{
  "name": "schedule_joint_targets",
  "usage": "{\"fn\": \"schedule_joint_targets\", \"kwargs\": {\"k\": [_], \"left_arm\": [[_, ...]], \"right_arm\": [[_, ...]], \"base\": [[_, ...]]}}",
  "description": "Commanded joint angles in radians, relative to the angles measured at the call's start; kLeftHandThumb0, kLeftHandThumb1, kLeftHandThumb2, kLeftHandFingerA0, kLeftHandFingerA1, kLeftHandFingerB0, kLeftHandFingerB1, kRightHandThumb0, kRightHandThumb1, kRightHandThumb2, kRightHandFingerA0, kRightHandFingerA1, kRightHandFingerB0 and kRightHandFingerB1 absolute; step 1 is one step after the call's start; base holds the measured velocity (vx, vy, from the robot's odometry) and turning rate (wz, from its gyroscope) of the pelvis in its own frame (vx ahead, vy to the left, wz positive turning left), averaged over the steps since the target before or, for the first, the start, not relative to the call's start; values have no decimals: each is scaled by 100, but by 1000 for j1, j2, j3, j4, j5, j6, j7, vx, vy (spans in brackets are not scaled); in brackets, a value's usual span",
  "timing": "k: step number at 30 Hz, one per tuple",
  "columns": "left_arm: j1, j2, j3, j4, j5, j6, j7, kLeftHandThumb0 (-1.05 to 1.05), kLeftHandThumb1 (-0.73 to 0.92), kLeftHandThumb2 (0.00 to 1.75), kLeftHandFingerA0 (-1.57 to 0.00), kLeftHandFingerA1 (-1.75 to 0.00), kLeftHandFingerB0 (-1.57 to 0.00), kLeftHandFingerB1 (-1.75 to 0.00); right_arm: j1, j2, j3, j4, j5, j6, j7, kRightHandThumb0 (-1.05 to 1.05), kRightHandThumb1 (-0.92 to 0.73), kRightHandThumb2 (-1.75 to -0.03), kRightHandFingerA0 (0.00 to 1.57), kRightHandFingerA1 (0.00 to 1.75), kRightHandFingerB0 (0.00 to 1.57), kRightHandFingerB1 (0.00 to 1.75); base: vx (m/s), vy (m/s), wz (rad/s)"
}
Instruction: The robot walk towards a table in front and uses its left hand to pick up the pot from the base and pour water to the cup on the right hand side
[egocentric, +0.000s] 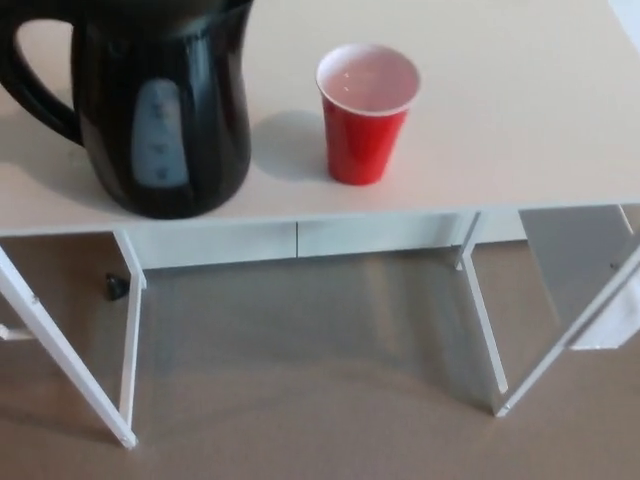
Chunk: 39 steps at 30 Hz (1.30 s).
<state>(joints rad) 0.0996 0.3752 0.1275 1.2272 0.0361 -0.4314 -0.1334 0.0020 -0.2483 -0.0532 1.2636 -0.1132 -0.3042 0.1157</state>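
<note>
Meanwhile, pot stands left of cup; no robot hand visible.

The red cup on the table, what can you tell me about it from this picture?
The red cup looks like a disposable plastic party cup: glossy red outside, pale whitish inside, tapering toward its base. It stands upright on the white table, near the front edge, and its open mouth shows no visible liquid. It sits to the right of the black kettle, apart from it, with bare tabletop between. Nothing touches it but the table.
</note>
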Motion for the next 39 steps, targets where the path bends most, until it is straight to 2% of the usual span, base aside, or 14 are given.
{"fn": "schedule_joint_targets", "kwargs": {"k": [1,5,7,8,11,24,26,27,28,29,30,31,33,39], "left_arm": [[14,8,-8,7,10,10,1,-25,60,58,-61,-43,-46,-38],[-3,15,-6,3,4,15,-12,-25,60,58,-59,-43,-45,-38],[-1,17,-7,-1,4,11,-17,-25,60,58,-58,-42,-45,-38],[0,17,-4,-1,0,8,-23,-32,54,67,-54,-48,-43,-44],[3,20,-9,-4,6,3,-24,-26,63,59,-59,-42,-44,-38],[20,22,-16,-9,2,10,-25,-25,61,58,-59,-43,-45,-38],[15,22,-19,-5,5,13,-21,-33,54,67,-55,-48,-42,-44],[12,22,-20,-3,7,11,-19,-25,59,58,-62,-44,-46,-39],[12,22,-20,-4,7,8,-18,-25,59,58,-62,-44,-46,-39],[12,23,-21,-3,8,5,-16,-26,60,58,-61,-44,-46,-39],[11,23,-22,-3,9,6,-16,-26,60,58,-61,-44,-46,-39],[8,27,-26,-8,12,11,-23,-34,55,69,-55,-49,-41,-44],[5,30,-29,-6,14,9,-25,-27,62,58,-60,-43,-44,-38],[-1,34,-34,-13,12,8,-31,-26,61,58,-59,-43,-45,-38]], "right_arm": [[23,-15,4,7,-6,2,-30,-64,-28,-89,91,87,62,73],[11,-11,-3,14,4,-5,-25,-62,-37,-77,93,87,63,70],[12,-10,-5,15,6,-11,-24,-62,-29,-91,90,89,62,74],[13,-11,-4,16,4,-15,-24,-62,-39,-74,91,85,64,70],[16,-12,-1,14,0,-14,-26,-63,-40,-70,91,81,63,66],[36,-10,-1,14,1,-30,-22,-63,-39,-72,92,85,64,69],[40,-7,-4,12,4,-33,-23,-66,-37,-72,93,85,61,70],[39,-6,-5,15,5,-31,-25,-69,-27,-90,92,88,60,74],[37,-6,-4,17,4,-29,-26,-69,-27,-90,92,88,60,74],[34,-5,-6,20,5,-24,-28,-67,-36,-74,96,85,64,71],[33,-4,-9,21,8,-20,-29,-67,-36,-74,96,85,64,71],[33,-3,-9,13,8,-17,-33,-63,-28,-89,93,88,63,73],[32,-3,-9,10,9,-18,-34,-63,-37,-74,95,85,65,70],[25,-3,-7,6,7,-25,-26,-66,-37,-74,95,85,65,71]], "base": [[129,82,14],[133,-28,7],[100,-88,-3],[81,-86,18],[40,-47,-6],[51,204,-5],[117,128,5],[128,60,6],[114,36,8],[136,12,6],[129,-12,6],[120,-36,5],[119,-77,10],[20,-214,0]]}}
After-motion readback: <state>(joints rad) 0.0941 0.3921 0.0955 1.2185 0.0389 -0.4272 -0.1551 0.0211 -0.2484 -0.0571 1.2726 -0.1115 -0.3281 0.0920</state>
